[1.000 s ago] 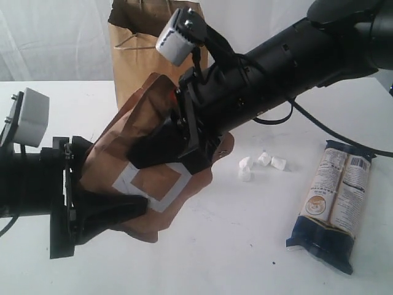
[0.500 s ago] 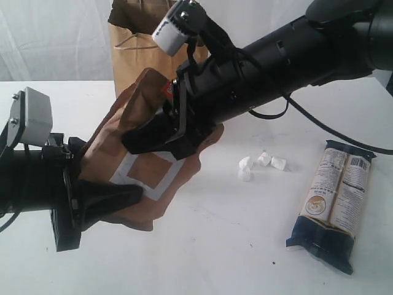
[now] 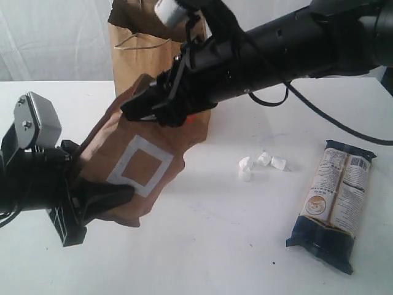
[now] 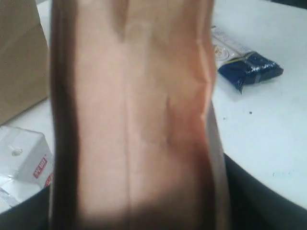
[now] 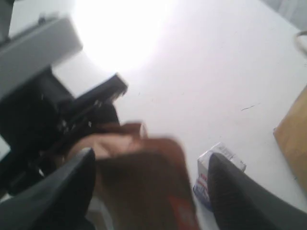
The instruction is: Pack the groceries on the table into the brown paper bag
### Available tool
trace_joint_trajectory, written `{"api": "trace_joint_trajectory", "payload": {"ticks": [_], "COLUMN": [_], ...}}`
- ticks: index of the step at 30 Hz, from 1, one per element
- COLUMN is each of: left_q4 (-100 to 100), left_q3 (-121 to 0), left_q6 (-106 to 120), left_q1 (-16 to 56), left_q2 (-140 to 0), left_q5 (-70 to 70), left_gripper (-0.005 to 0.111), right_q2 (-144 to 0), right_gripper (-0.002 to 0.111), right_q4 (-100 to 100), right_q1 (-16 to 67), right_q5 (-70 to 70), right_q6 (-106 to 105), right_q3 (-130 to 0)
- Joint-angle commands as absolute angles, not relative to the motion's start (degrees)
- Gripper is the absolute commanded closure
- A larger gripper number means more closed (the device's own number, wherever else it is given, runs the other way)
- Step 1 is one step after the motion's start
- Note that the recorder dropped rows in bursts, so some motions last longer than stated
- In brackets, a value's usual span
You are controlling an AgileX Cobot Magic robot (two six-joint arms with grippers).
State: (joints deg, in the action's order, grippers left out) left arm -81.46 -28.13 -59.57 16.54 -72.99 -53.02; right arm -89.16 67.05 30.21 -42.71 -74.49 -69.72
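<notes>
Exterior view showing the copper-brown pouch (image 3: 138,163) hanging tilted in the air above the table (image 3: 233,252), in front of the brown paper bag (image 3: 132,61) and not yet inside it. The left gripper (image 3: 101,184) is clamping the pouch's lower end, while the right gripper (image 3: 147,110) is standing at its upper edge with jaws apart; the right wrist view is showing the pouch top between the spread fingers (image 5: 79,187), with a gap on one side. Judged risk: with one end alone being gripped, the limp pouch may be sagging or slipping free, or catching the bag's rim and tipping the bag during the lift. The small white-blue carton (image 4: 24,158), near the bag, and the long dark-blue/cream packet (image 3: 334,203) are waiting on the table
</notes>
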Motion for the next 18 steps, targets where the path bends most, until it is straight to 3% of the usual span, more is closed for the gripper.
{"api": "trace_joint_trajectory", "payload": {"ticks": [1,8,12,16,18], "left_q4": [-81.0,-76.2,-72.9,-69.9,-69.8], "left_q3": [-28.1,-28.1,-31.3,-38.5,-43.3], "left_q6": [-59.1,-59.1,-59.7,-59.5,-58.3], "left_q1": [16.8,16.7,13.0,7.9,6.0], "left_q2": [-72.7,-71.9,-64.4,-58.1,-57.4], "left_q5": [-52.6,-48.3,-41.1,-38.5,-33.7], "left_gripper": [0.106,0.106,0.106,0.107,0.107], "right_q2": [-87.5,-80.8,-73.0,-72.2,-72.3], "right_gripper": [0.028,0.027,0.029,0.041,0.057], "right_q4": [69.0,55.1,11.5,-17.7,-24.5], "right_q1": [29.7,29.7,29.7,29.7,29.7], "right_q5": [-41.3,-35.2,-34.1,-44.8,-51.5], "right_q6": [-71.1,-70.4,-37.8,-10.0,-1.3], "right_q3": [-70.2,-70.2,-70.2,-69.9,-68.9]}}
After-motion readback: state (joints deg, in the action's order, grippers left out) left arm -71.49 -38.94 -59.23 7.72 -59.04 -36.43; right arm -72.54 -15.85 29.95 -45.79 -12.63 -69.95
